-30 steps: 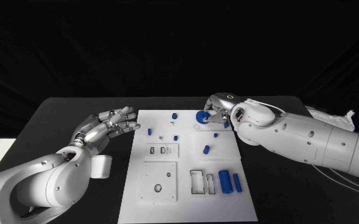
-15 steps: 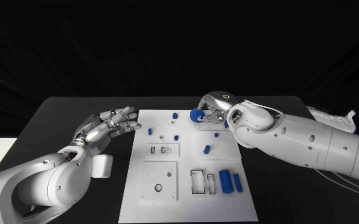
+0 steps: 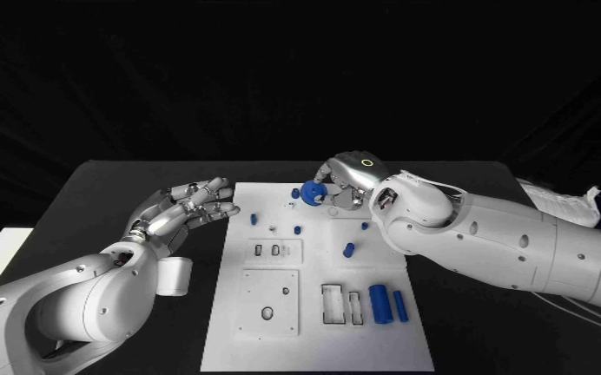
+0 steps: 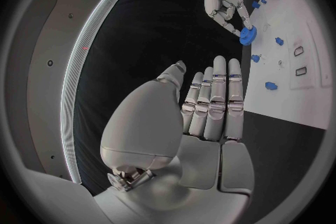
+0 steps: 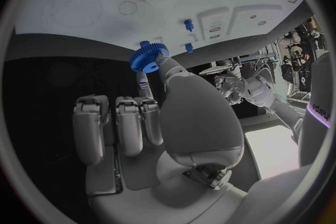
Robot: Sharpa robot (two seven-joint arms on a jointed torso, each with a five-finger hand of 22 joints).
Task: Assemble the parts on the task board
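Right hand over the far edge of the task board, pinching a blue gear between thumb and fingertip; other fingers curled down, clear of it. Gear sits off the board surface, toothed rim plain in the right wrist view. Left hand just beside the board's left edge, holding nothing, fingers extended and close together. Two blue cylinders lie side by side at the board's near right corner.

My head camera looks down on the task board — each wrist camera peers past its own palm toward it.
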